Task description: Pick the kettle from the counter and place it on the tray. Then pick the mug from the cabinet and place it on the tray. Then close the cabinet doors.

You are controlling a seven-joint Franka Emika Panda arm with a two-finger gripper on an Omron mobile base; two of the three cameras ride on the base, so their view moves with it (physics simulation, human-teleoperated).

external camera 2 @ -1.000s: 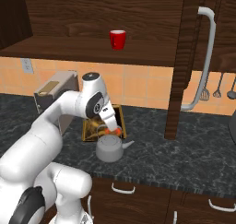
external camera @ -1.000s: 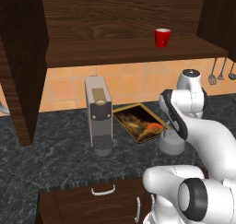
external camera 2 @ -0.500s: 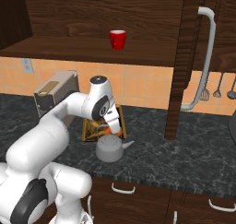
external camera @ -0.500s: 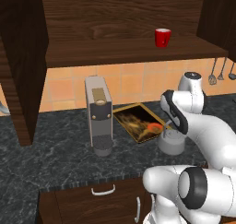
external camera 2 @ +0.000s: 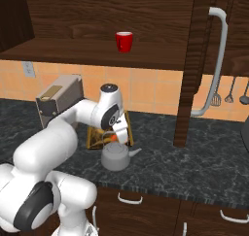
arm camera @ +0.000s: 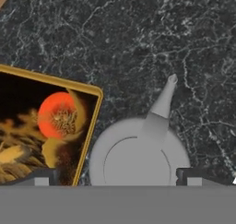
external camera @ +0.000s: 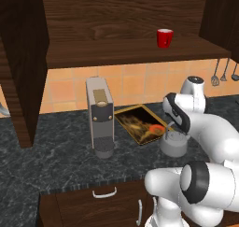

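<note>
While the arm bends low over the counter point(external camera: 60, 160), the gripper point(arm camera: 117, 179) hangs just above the kettle point(arm camera: 138, 156) with its two fingertips point(arm camera: 44, 179) spread wide, one to either side of the round grey body, and neither one touching it as far as I can see. Straight below the hand is the kettle's flat lid, and its short spout points away from the hand across the dark marbled stone. Just beside one fingertip lies the tray point(arm camera: 46, 126), flat on the counter, its gold rim close to the kettle's side but not under it; whether the two touch I cannot tell. Its orange-red picture sits near the corner nearest the hand.

Beyond the tray, farther from the gripper, a tall grey coffee machine point(external camera: 99, 116) stands upright on the stone. High above the hand, on the shelf of the cabinet point(external camera 2: 73, 55), the red mug point(external camera 2: 124, 41) stands upright. A cabinet door point(external camera 2: 202, 65) stands open off to the hand's side, its long silver handle point(external camera 2: 216, 65) facing out.
</note>
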